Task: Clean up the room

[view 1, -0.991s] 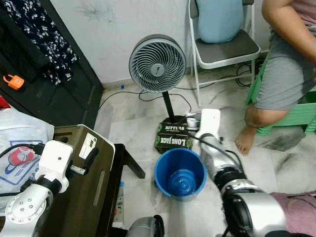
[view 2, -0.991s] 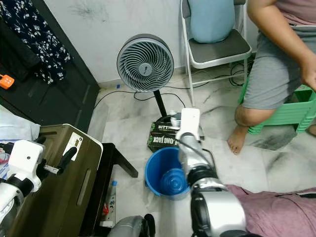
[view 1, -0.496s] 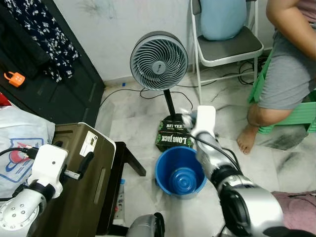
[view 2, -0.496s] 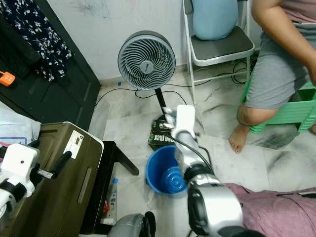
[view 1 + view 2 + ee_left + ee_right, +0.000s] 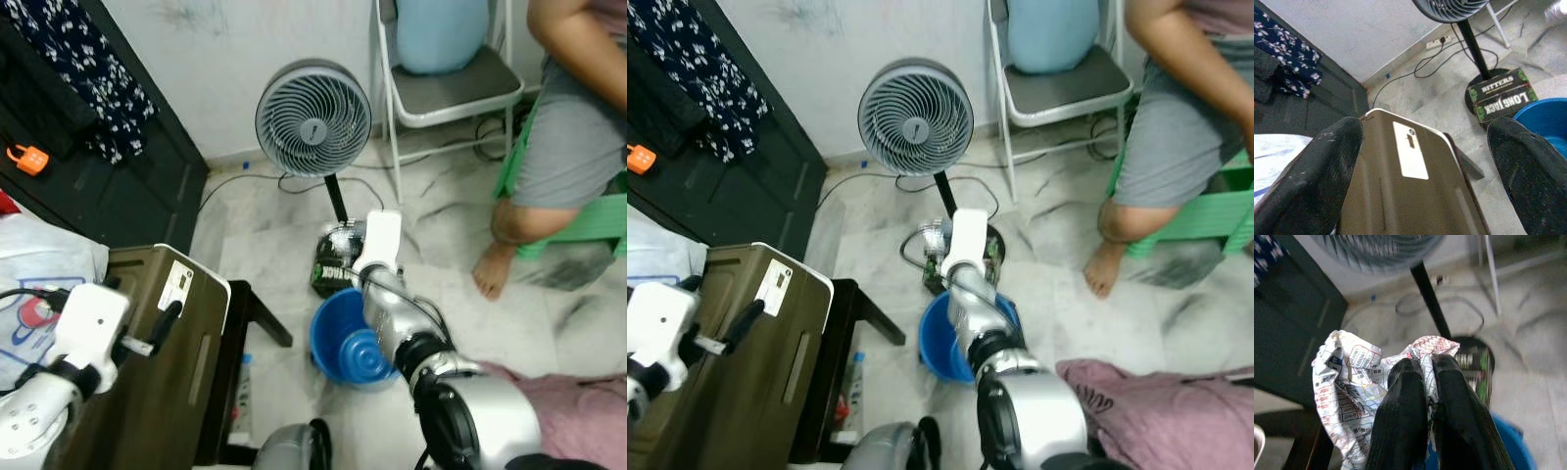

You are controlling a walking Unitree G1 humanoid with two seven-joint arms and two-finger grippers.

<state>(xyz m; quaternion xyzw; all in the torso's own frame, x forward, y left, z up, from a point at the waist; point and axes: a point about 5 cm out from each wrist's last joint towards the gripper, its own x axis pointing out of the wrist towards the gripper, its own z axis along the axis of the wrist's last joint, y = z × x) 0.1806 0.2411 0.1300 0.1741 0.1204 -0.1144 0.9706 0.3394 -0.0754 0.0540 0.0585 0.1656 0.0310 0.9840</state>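
- The right claw (image 5: 1422, 382) has its two black fingers pressed nearly together, pinching a crumpled printed wrapper (image 5: 1352, 382) that bunches out to one side of them.
- In the head views this claw sits at the end of the outstretched right arm (image 5: 387, 294), with the shiny wrapper (image 5: 345, 238) just ahead of it.
- Directly under the arm stands a blue bucket (image 5: 338, 343) on the marble floor; the claw and wrapper are just past its far rim, over the green-and-black box (image 5: 1501, 98) at the fan's base.
- Beyond the claw rises a grey pedestal fan (image 5: 313, 119), with cables trailing around its black pole.
- Farther off, to the claw's right, a person's bare leg (image 5: 509, 235) rests by a green stool, behind it a white folding chair (image 5: 446, 83).
- The left claw (image 5: 1425, 166) is spread wide, fingers well apart and empty, hovering above a brown case (image 5: 167, 372) well to the left of the bucket.
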